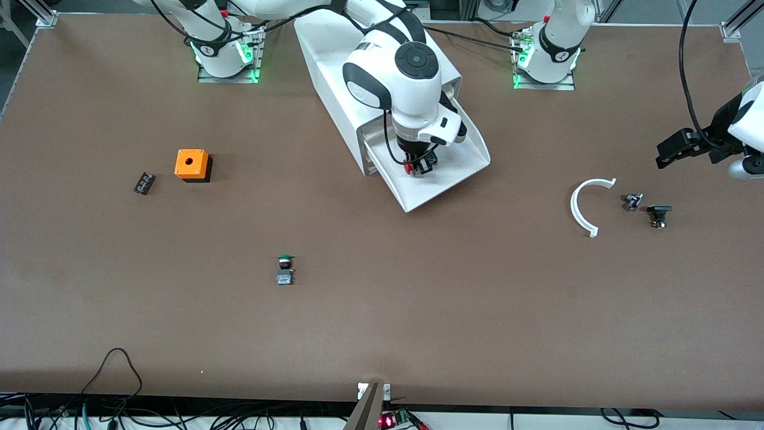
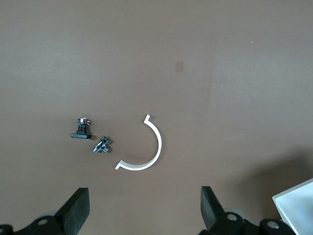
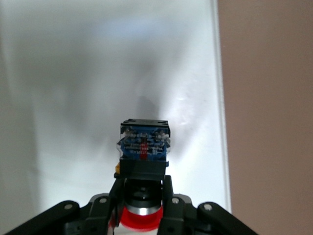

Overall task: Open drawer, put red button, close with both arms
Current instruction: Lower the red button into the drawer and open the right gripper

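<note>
1. Toward the right arm's end of the surface (image 1: 89, 298) lies a small black part (image 1: 144, 183), and just beside it, nearer to the middle of the surface, stands an orange box (image 1: 191, 164) with a round hole on its top.
2. The green button (image 1: 285, 270) lies alone on the surface, nearer to the front camera than the orange box and well apart from it.
3. The white cabinet (image 1: 334, 89) stands in the middle, between the two arm bases. Its top drawer (image 1: 459, 173) is pulled out.
4. The right end effector (image 1: 419, 165) is over the open drawer. Its fingers are clamped on the red button (image 1: 409, 168); the right wrist view shows the red cap between the fingers and the block body pointing down at the white drawer floor. I cannot tell whether the button touches the floor.
5. A white curved strip (image 1: 580, 206) lies on the surface toward the left arm's end.
6. Just beside the strip lie a small metal part (image 1: 632, 200) and a black part (image 1: 659, 214), near to each other but not touching.
7. The left end effector (image 1: 674, 149) waits in the air over the surface near these small parts. Its fingers (image 2: 78, 208) stand wide apart and hold nothing.
</note>
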`<state>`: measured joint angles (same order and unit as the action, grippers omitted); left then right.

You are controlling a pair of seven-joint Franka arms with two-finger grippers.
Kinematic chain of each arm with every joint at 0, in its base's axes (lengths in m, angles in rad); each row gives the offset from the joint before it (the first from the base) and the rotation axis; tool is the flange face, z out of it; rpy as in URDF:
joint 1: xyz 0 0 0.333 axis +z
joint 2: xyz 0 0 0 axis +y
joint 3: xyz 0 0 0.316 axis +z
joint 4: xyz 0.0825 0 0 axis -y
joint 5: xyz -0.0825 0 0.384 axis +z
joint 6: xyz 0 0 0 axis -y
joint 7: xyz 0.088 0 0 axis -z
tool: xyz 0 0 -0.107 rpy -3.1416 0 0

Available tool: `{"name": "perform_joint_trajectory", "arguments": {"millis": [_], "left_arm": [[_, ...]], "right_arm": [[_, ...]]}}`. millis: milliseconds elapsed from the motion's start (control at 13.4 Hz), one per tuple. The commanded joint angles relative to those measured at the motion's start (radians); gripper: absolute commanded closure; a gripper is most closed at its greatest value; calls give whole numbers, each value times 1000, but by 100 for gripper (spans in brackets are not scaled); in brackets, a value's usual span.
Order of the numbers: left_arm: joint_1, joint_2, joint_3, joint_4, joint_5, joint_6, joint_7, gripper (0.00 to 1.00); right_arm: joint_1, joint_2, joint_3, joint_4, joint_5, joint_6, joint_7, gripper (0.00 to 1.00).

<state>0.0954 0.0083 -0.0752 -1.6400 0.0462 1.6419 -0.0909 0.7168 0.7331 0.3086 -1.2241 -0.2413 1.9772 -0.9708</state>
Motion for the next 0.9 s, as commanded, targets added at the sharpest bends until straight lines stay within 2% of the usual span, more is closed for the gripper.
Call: {"name": "perform_joint_trajectory", "arguments": {"millis": [0, 75, 149, 299, 523, 822], "left_arm": [[-3, 18, 2, 28, 21, 1, 10, 0], [-3, 22, 2, 26, 21, 6, 11, 0], [-5, 24, 0, 25, 20, 15, 11, 0], [-6, 24, -5, 22, 18, 39, 10, 0], [-11, 42, -31, 3, 27, 93, -38, 0], [-13, 62, -96, -139, 17, 255, -240, 0]], "right_arm": [[15, 11, 4, -31, -9, 46, 24, 64], [23, 17, 3, -32, -9, 61, 67, 48], [29, 19, 3, -32, -12, 65, 95, 0], [47, 8, 3, -22, -21, 63, 196, 0], [3, -76, 3, 15, -18, 65, 227, 0], [-108, -158, 3, 21, -6, 58, 305, 0]]}}
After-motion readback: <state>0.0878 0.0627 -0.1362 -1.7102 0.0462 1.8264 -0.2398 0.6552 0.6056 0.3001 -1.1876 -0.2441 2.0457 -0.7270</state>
